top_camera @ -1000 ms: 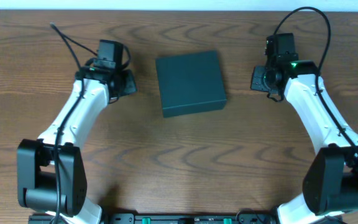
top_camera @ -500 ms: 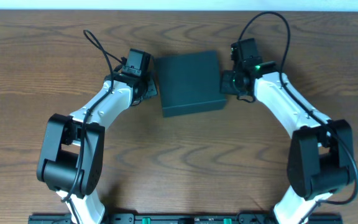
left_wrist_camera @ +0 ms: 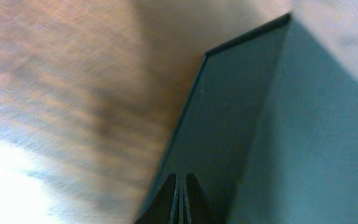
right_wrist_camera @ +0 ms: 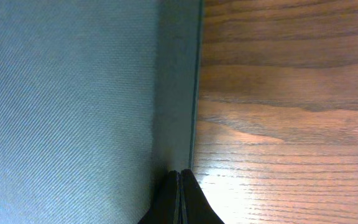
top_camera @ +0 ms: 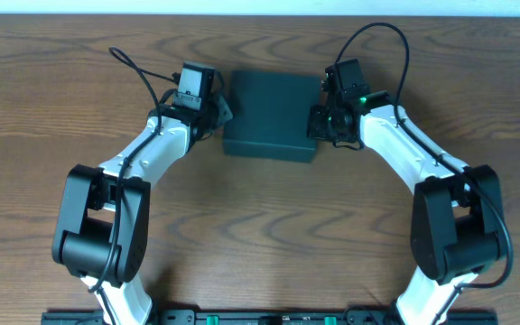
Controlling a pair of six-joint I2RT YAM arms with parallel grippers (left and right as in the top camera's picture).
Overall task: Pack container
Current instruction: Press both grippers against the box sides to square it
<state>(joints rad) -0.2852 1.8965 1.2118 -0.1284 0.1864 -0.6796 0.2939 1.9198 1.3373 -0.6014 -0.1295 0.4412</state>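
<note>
Sitting at twelve o'clock on the wooden table [top_camera: 260,235], the container [top_camera: 271,113] lies closed between both arms. The left gripper [top_camera: 221,115] at its nine o'clock side and the right gripper [top_camera: 318,125] at three o'clock are pinched shut, empty, tips at its walls.

The container [top_camera: 269,113] is dark teal and matt, and up close its skin shows a fine woven, cloth-like grain. The surface [top_camera: 260,244] is brown wood with clear grain lines and a soft sheen where light strikes it. The arms [top_camera: 143,158] wear smooth, glossy white plastic shells, while the left pincer [left_wrist_camera: 180,186] and right pincer [right_wrist_camera: 180,186] look matt black.
</note>
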